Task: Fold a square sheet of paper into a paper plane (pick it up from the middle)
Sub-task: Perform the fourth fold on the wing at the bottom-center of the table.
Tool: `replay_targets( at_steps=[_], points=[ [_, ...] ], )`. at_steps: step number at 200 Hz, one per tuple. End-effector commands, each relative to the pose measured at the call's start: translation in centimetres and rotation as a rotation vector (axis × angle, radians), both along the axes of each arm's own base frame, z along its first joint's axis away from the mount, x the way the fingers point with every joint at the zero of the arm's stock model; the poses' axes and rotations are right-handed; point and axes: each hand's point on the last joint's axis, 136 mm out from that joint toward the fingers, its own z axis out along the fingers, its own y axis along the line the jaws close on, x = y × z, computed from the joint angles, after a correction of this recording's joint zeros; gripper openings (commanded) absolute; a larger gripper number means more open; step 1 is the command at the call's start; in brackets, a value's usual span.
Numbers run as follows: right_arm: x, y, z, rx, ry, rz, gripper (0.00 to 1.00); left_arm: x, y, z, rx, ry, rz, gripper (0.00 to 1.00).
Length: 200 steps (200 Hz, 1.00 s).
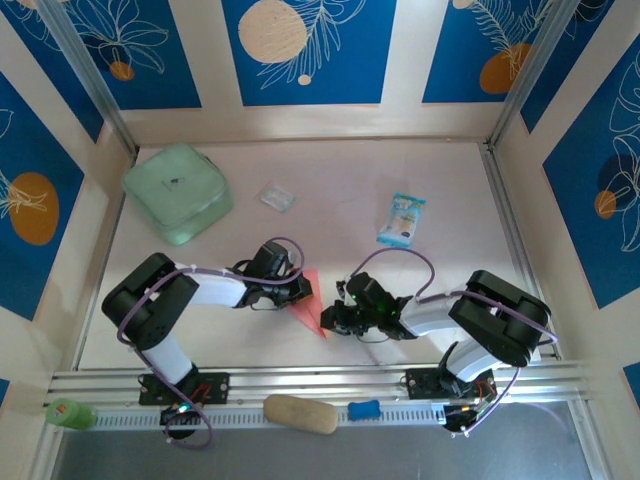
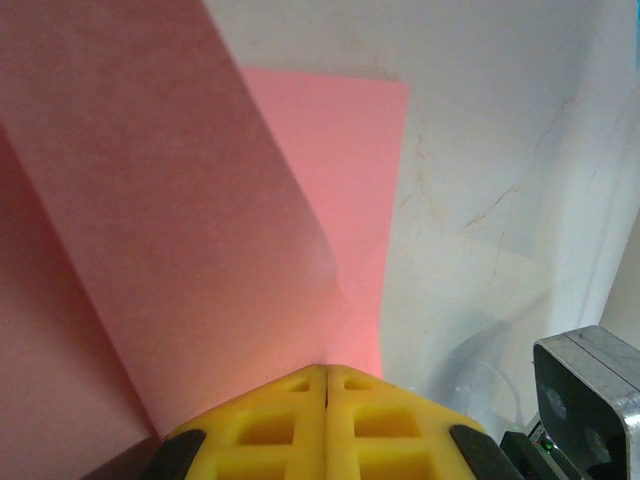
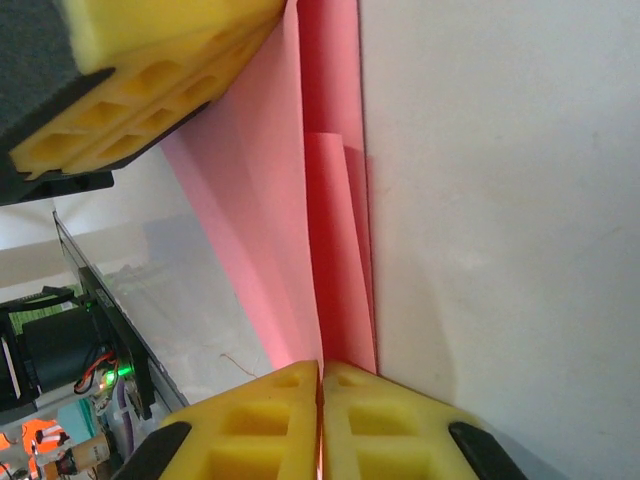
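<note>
1. The salmon-pink paper sheet (image 1: 313, 306) is thin, matte and smooth. It is partly folded into a narrow pointed wedge with sharp creases.
2. It stands near the front middle of the pale tabletop (image 1: 340, 170), between the two arms, with one long edge on the surface.
3. The left end effector (image 1: 300, 290) is clenched on the paper. In the left wrist view its yellow foam pads (image 2: 270, 425), moulded with square pockets, meet at the tips (image 2: 326, 385), and the pink flaps (image 2: 200, 200) spread out from that seam.
4. The right end effector (image 1: 331, 320) is also clenched on the paper. In the right wrist view its pads press together (image 3: 320, 385) on the lower end of the fold, where several layers (image 3: 335, 230) overlap beside the tabletop (image 3: 500, 200).
5. In the same view the left end effector's yellow pad (image 3: 150, 80) touches the top of the sheet.
6. A soft mint-green pouch (image 1: 178, 192) with rounded corners lies at the far left.
7. A small clear wrapper (image 1: 278, 196) and a blue-and-white snack packet (image 1: 402, 220) lie further back, well apart from the paper.
</note>
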Motion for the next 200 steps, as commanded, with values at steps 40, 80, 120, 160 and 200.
replay_targets(
  at_steps=[40,80,120,160,200],
  points=[
    [-3.8,-2.7,-2.9,-0.122,0.149,0.045,0.14,-1.0,0.8,-1.8,0.064,0.042,-0.01,0.03],
    [-4.6,-3.6,-3.6,-0.154,0.168,0.046,0.14,-1.1,0.9,-1.9,0.066,0.043,-0.006,0.03],
    [-5.1,-4.1,-4.1,-0.179,0.17,0.045,0.08,-1.1,0.9,-1.9,0.066,0.044,-0.002,0.02],
    [-5.0,-4.1,-3.5,-0.183,0.147,0.047,0.14,-1.1,1.0,-1.8,0.062,0.043,0.001,0.03],
    [-5.0,-4.7,-3.1,-0.203,0.117,0.044,0.16,-1.1,1.0,-1.8,0.063,0.044,0.002,0.03]
  ],
)
